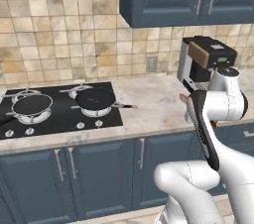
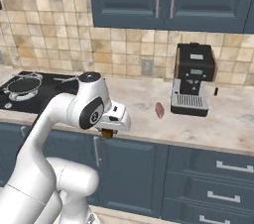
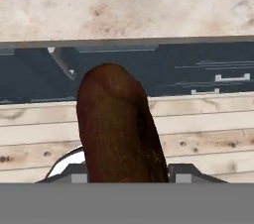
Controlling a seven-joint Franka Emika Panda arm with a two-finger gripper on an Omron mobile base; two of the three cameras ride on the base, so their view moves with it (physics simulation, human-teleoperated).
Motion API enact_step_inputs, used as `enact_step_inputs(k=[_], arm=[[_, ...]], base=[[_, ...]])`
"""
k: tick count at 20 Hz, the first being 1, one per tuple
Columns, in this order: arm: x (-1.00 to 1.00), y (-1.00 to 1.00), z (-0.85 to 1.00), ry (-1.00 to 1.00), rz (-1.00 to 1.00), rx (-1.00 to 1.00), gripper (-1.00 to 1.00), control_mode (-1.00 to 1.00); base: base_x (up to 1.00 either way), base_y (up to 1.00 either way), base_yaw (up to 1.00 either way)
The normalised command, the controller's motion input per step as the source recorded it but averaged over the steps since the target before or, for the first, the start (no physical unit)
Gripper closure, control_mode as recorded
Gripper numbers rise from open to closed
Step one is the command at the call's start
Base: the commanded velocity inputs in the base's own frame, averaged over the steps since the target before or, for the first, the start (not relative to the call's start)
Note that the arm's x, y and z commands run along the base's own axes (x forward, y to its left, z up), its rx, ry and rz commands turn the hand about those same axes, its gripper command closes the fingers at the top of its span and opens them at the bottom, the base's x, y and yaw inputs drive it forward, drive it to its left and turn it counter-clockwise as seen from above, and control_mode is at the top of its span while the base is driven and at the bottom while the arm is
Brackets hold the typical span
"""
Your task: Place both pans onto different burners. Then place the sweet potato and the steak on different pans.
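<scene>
**Sweet potato in the grip, off the bench edge, with the cooktop well to the left**

A tiled kitchen wall and dark blue cabinets are framing a pale stone bench point(image 1: 149, 101) carrying a black cooktop at the left and a coffee machine point(image 2: 192, 79) at the right. Both pans are already sitting on separate burners: one point(image 1: 32, 104) at the front left ring, the other point(image 1: 95, 98) on the burner just to its right. The steak point(image 2: 159, 109) is lying on the bare bench near the coffee machine.

The end effector point(image 2: 107, 132) is hanging just past the bench's front edge, clamped on the sweet potato point(image 3: 119, 124), which is standing long and brown between the fingers in the hand view, with the wooden floor and cabinet fronts beneath it.

The risks, as I am judging them: the sweet potato is rounded and looking held near one end, so a fast swing toward the cooktop could be letting it pivot or slide out, and from here it would be dropping to the floor, not the bench. Travelling low could also be knocking it against the bench edge or a pan handle point(image 1: 125, 105).

The fingertips themselves are showing on either side of the sweet potato, but the contact is hard to judge. The arm is covering part of the bench in the left base view, where only the steak's tip point(image 1: 184, 98) is showing.
</scene>
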Motion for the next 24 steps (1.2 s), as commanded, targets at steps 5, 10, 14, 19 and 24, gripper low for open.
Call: enact_step_inputs(k=[5, 10, 14, 19, 24], arm=[[0.00, 0.00, 0.00, 0.00, 0.00, 0.00, 1.00, 1.00], [0.00, 0.00, 0.00, 0.00, 0.00, 0.00, 1.00, 1.00], [0.00, 0.00, 0.00, 0.00, 0.00, 0.00, 1.00, 1.00], [0.00, 0.00, 0.00, 0.00, 0.00, 0.00, 1.00, 1.00], [0.00, 0.00, 0.00, 0.00, 0.00, 0.00, 1.00, 1.00]], base=[[-0.01, 1.00, 0.00], [0.12, 1.00, 0.00], [0.21, 0.91, 0.00], [0.52, 0.51, 0.00], [0.61, 0.11, 0.00]])
